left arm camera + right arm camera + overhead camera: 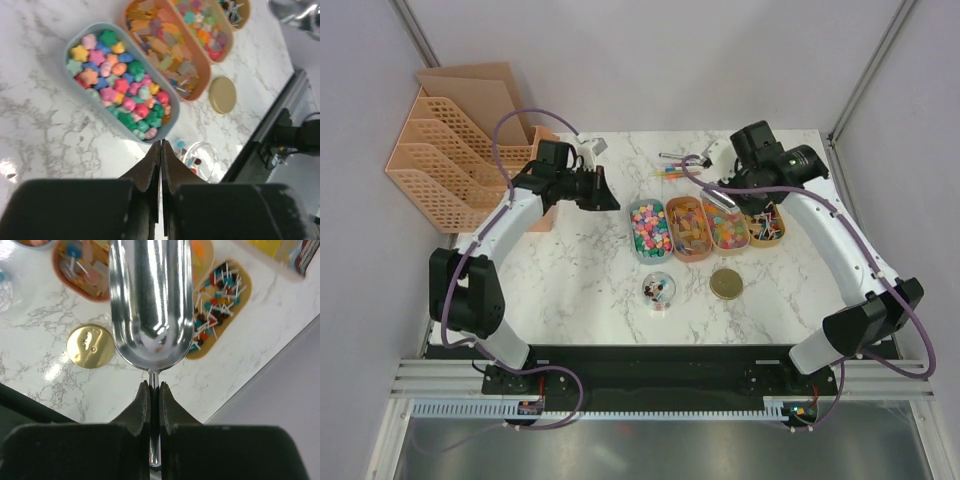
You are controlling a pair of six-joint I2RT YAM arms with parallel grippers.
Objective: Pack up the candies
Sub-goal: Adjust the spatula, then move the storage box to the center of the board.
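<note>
Candies [650, 230] filled four oval trays set side by side in a row on the marble table [580, 270]. Star-shaped ones in pink, green, yellow and blue lay heaped in the blue tray [70, 42] at the left end. Wrapped pieces filled the orange tray [689, 228] next to it, and small bright sweets filled the third tray [728, 229]. White-stick lollipops [220, 295] lay in the tan tray [767, 226] at the right end. A few more candies sat in a small clear jar [658, 289] in front of the blue tray. A gold lid [726, 284] lay flat on the table to the right of the jar, apart from it.

The left gripper [160, 145] hung above the table, left of the blue tray. Its fingers were pressed together, and nothing showed between them.

The right gripper [155, 387] was clamped on the thin handle of a metal scoop [151, 300]. The scoop's bowl pointed away from the wrist and hung above the right part of the row, between the lid and the lollipops in the wrist view.

Thin pens [672, 172] lay behind the trays. Orange racks [440, 165] stood at the table's far left corner.
</note>
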